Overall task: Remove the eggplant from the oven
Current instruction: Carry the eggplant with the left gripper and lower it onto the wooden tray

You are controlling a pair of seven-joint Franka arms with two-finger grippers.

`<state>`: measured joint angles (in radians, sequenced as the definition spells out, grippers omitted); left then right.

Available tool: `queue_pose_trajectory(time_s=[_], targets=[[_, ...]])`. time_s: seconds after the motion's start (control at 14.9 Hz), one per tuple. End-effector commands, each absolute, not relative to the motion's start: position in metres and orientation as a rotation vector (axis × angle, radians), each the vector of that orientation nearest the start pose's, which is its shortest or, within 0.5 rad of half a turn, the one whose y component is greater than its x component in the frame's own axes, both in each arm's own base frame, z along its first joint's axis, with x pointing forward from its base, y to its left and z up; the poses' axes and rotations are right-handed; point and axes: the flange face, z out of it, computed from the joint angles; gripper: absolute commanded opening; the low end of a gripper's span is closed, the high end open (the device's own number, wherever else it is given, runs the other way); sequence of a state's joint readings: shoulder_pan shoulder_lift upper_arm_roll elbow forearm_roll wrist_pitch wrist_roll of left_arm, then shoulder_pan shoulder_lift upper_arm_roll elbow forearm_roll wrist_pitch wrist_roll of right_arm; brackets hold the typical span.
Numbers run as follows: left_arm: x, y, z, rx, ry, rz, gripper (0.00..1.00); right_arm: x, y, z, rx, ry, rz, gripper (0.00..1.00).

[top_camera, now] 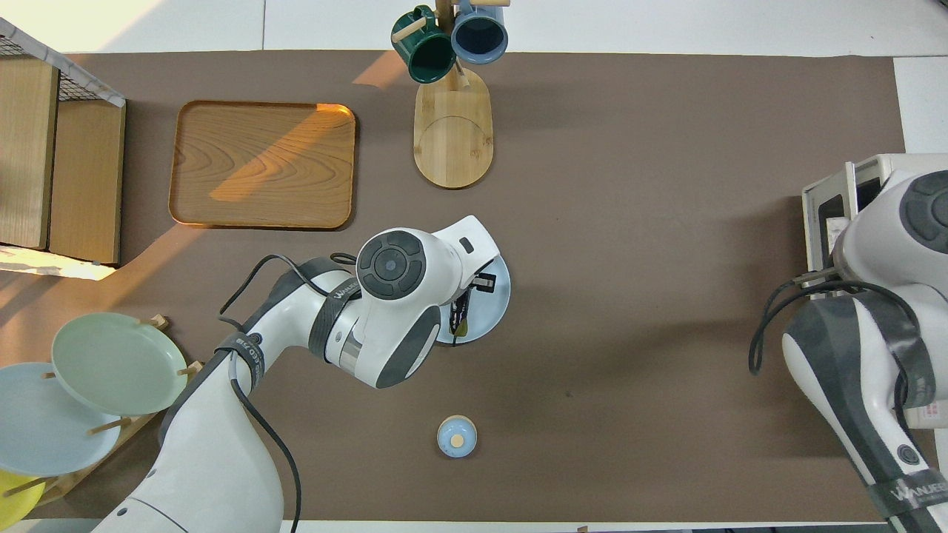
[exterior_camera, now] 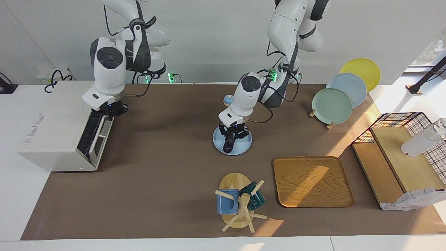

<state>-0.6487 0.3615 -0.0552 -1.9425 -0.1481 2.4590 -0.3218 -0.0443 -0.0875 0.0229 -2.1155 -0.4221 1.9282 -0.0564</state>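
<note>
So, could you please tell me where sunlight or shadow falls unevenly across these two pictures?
Facing view: a bright sun patch crosses the square wooden tray and the brown mat beside the black wire basket. Overhead view: the same tray carries a diagonal sunlit band; the white left arm hides much of the pale blue round plate.

1. Light blue plate [exterior_camera: 244,146] lying mid-mat.
2. Wooden tray [exterior_camera: 312,181] sitting toward the counter edge farthest from the robots.
3. Mug tree [exterior_camera: 240,205] standing beside the tray, carrying a blue mug [exterior_camera: 227,201] and a green mug [exterior_camera: 253,197].
4. Plate rack [exterior_camera: 343,92] holding green, blue and yellow plates near the left-arm corner.
5. Small blue lidded jar [top_camera: 456,436] sitting near the robots' edge.
</note>
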Motion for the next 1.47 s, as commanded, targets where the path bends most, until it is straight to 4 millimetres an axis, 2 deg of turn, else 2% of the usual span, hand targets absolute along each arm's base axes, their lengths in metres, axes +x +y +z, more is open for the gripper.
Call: queue_pose_trajectory(time_s=[0.0, 0.13, 0.27, 0.33, 0.4, 0.47, 0.54, 0.6, 0.67, 0.74, 0.87, 1.0, 1.07, 1.21, 1.41], targets=[[0.499, -0.391, 0.325, -3.294, 0.409, -0.107, 0.0, 0.505, -0.062, 0.433, -3.477, -0.367, 0.327, 0.0], [0.543, -0.351, 0.369, -3.298, 0.314, -0.084, 0.0, 0.509, -0.056, 0.462, -3.416, -0.268, 0.27, 0.0], [0.594, -0.3, 0.415, -3.306, 0.262, -0.061, 0.0, 0.52, -0.045, 0.505, -3.343, -0.185, 0.247, 0.0], [0.614, -0.277, 0.419, -3.308, 0.232, -0.038, 0.0, 0.523, -0.039, 0.524, -3.316, -0.165, 0.235, 0.0], [0.631, -0.259, 0.425, -3.311, 0.194, -0.049, 0.0, 0.526, -0.038, 0.536, -3.3, -0.15, 0.226, 0.11], [0.642, -0.237, 0.425, -3.31, 0.151, -0.056, 0.0, 0.526, -0.036, 0.543, -3.288, -0.146, 0.221, 0.17], [0.651, -0.215, 0.423, -3.309, 0.135, -0.062, 0.0, 0.526, -0.034, 0.544, -3.27, -0.143, 0.218, 0.28], [0.658, -0.192, 0.421, -3.307, 0.124, -0.066, 0.0, 0.527, -0.03, 0.544, -3.239, -0.137, 0.209, 0.58], [0.667, -0.169, 0.409, -3.304, 0.075, -0.048, 0.0, 0.528, -0.025, 0.549, -3.195, -0.126, 0.184, 1.0], [0.674, -0.158, 0.395, -3.299, 0.047, -0.031, 0.0, 0.531, -0.021, 0.561, -3.16, -0.114, 0.142, 1.0], [0.69, -0.131, 0.377, -3.284, -0.004, -0.043, 0.0, 0.536, -0.012, 0.568, -3.159, -0.135, 0.146, 1.0], [0.703, -0.103, 0.361, -3.227, 0.001, -0.097, 0.0, 0.54, -0.018, 0.566, -3.166, -0.127, 0.14, 1.0], [0.708, -0.101, 0.348, -3.209, 0.014, -0.132, 0.0, 0.548, -0.027, 0.56, -3.161, -0.102, 0.173, 1.0], [0.708, -0.101, 0.333, -3.203, 0.019, -0.178, 0.0, 0.552, -0.021, 0.566, -3.166, -0.123, 0.203, 1.0], [0.705, -0.1, 0.329, -3.199, 0.036, -0.172, 0.0, 0.565, -0.017, 0.567, -3.172, -0.139, 0.221, 1.0]])
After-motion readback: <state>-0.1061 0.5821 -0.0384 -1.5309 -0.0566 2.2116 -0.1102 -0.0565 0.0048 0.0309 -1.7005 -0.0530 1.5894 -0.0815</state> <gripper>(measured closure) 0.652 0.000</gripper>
